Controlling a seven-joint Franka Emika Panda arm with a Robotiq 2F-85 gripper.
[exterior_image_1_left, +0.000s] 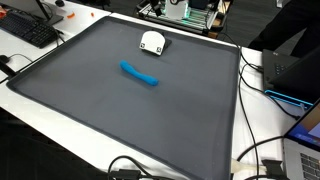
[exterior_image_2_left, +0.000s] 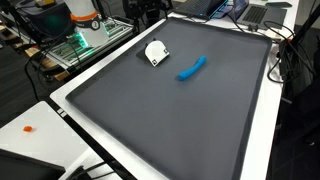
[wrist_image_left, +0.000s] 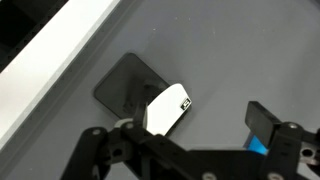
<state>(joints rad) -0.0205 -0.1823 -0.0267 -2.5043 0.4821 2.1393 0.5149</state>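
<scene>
Around the dark grey surface lie cables and a keyboard. Fingers spread wide over a white object, label unreadable.

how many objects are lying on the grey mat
2. A white object lies near one edge of the mat; a blue object lies close by, nearer the middle. Nothing there looks able to hide a third.
</scene>
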